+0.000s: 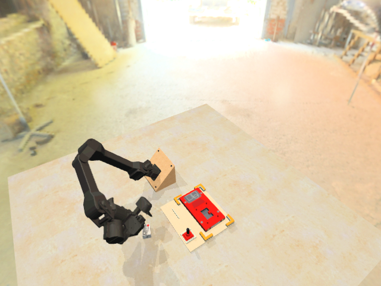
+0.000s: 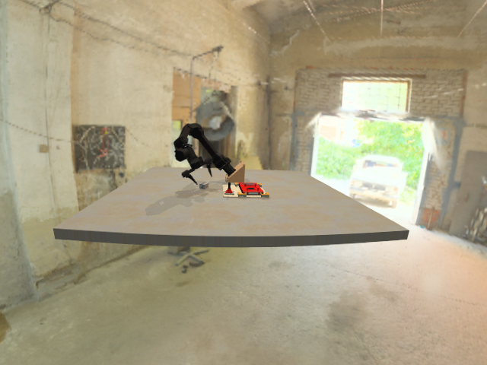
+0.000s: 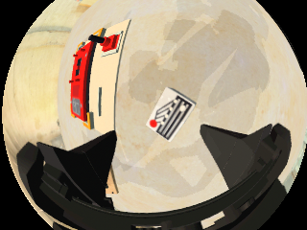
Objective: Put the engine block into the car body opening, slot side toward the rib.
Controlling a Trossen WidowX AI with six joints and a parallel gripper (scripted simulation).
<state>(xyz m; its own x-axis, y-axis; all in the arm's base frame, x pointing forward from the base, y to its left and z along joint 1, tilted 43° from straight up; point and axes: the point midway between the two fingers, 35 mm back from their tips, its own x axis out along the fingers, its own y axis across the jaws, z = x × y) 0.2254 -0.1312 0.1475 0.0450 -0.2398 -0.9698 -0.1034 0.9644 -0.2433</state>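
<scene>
The engine block (image 1: 146, 232) (image 2: 203, 185) (image 3: 170, 114) is a small grey and white block with dark stripes and a red dot on top. It lies on the table, beside the base board and apart from it. My gripper (image 2: 203, 179) (image 3: 159, 132) is wide open and empty. It points down above the block, with the fingers apart and clear of it in the wrist view. The red car body (image 1: 202, 201) (image 2: 244, 188) (image 3: 81, 91) lies flat on the board. Its opening (image 1: 206, 213) holds no block, and a small red rib juts into it. The block's slot cannot be made out.
The pale base board (image 1: 167, 208) (image 3: 106, 115) has orange corner brackets (image 1: 205, 236) around the car body. A red piece with an upright black handle (image 1: 187, 231) (image 2: 229, 185) (image 3: 97, 38) stands on it. A wooden wedge (image 1: 169, 175) (image 2: 238, 173) stands behind, at the arm's mount.
</scene>
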